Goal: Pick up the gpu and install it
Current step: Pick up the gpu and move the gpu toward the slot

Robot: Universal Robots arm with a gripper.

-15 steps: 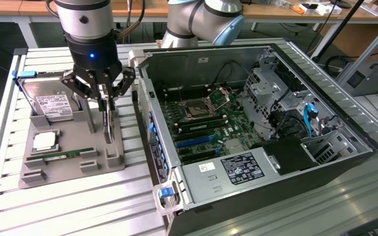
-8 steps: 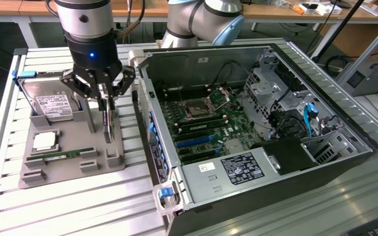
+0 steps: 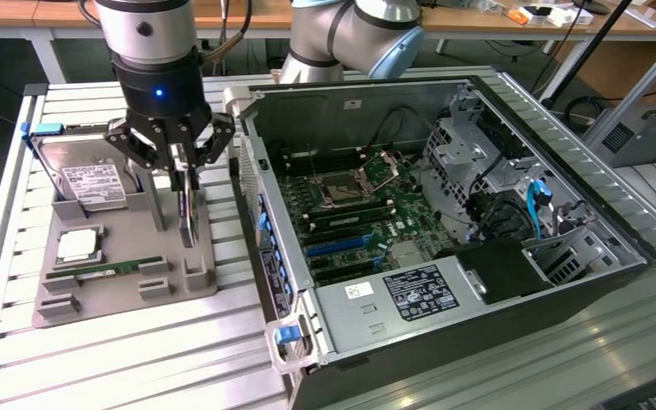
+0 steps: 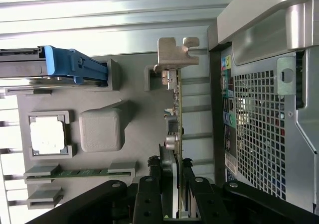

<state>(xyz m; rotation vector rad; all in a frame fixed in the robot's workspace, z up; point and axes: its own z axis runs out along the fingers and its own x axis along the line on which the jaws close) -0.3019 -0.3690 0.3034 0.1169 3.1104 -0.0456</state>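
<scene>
The gpu (image 3: 188, 220) is a thin dark card held on edge above the grey tray's (image 3: 123, 256) side nearest the computer case. In the wrist view the gpu (image 4: 175, 109) appears edge-on, with its silver bracket (image 4: 175, 52) at the far end by a tray post. My gripper (image 3: 184, 184) hangs straight down over the card. Its black fingers (image 4: 160, 184) press against both faces of the card's near end, so the gripper (image 4: 174, 179) is shut on it. The card's lower edge hangs clear above the tray holders.
The open computer case (image 3: 419, 213) lies at the exterior view's right, with its motherboard and blue slots (image 3: 334, 248) exposed. Its perforated rear wall (image 4: 259, 114) stands close beside the card. The tray also carries a hard drive (image 3: 91, 184), a processor (image 3: 78, 245) and a green memory stick (image 3: 106, 269).
</scene>
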